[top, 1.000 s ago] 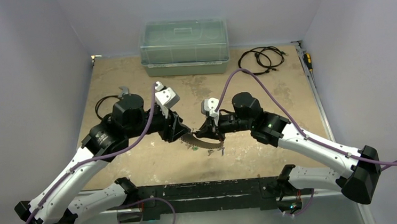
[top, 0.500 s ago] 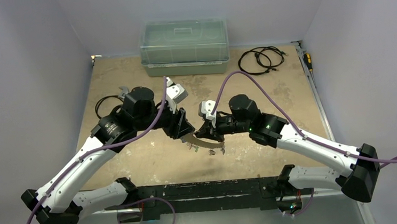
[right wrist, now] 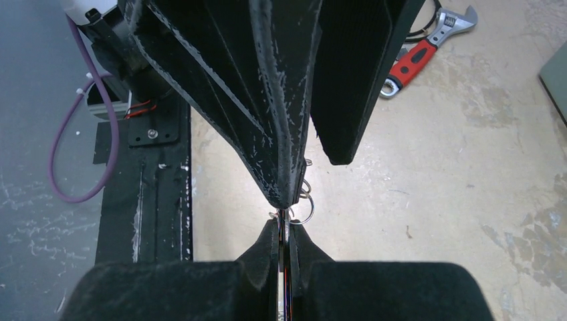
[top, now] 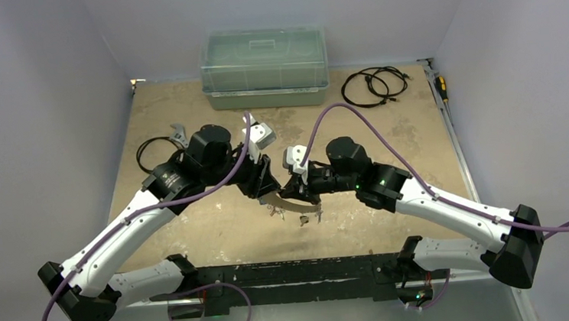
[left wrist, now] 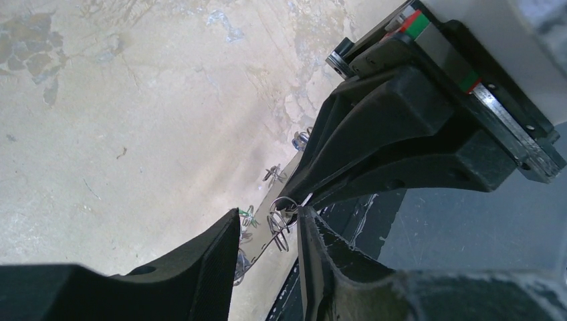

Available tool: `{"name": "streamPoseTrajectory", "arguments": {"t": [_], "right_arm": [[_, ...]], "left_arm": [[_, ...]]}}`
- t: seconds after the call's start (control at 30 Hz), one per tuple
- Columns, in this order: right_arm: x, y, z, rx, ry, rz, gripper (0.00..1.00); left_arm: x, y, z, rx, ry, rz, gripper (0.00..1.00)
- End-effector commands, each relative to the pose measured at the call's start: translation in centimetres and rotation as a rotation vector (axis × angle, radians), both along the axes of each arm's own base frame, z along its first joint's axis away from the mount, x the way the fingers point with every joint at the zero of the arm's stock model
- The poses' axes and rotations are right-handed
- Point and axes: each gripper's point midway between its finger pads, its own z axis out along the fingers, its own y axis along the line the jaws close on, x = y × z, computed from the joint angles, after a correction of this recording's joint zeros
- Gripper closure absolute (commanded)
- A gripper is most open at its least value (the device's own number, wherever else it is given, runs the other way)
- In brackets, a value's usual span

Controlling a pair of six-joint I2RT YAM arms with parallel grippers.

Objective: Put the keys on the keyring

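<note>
The keyring, a flat silver crescent, hangs well above the table between the two arms. My right gripper is shut on it; in the right wrist view the keyring stands edge-on between the closed tips. My left gripper is open at the keyring's left end. In the left wrist view its tips straddle the silver strip. Small wire rings and keys, one with a green tag, hang from the strip. More keys dangle below it.
A clear lidded bin stands at the back. Black coiled cables lie at the back right, with a screwdriver at the right edge. A red-handled wrench and a black cable lie at the left.
The left arm has moved slightly down and to the right, bringing its wrist nearer the right gripper. The keyring and the right gripper have barely moved.
</note>
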Motion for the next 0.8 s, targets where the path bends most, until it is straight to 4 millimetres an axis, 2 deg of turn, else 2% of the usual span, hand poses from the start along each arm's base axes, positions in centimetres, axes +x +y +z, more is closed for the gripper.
{"name": "streamPoseTrajectory", "arguments": {"t": [0.0,0.2,0.43,0.57,0.77], "right_arm": [[0.6,0.7,3.1,0.061,-0.068,-0.005,1.0],[0.6,0.6,3.1,0.06,-0.069,-0.005,1.0],[0.6,0.6,3.1,0.06,-0.071,-0.01,1.0],[0.8,0.6,3.1,0.061,-0.075,-0.019,1.0],[0.8,0.6,3.8,0.114,-0.088,-0.033,1.0]], "left_arm": [[0.2,-0.5,0.2,-0.022,-0.012,-0.008,0.67],[0.0,-0.6,-0.4,-0.015,0.007,-0.019,0.73],[-0.4,-0.5,-0.6,-0.014,0.015,-0.026,1.0],[-0.6,-0.5,-0.2,-0.039,-0.004,-0.03,1.0],[-0.8,-0.3,2.6,-0.187,-0.137,-0.018,1.0]]}}
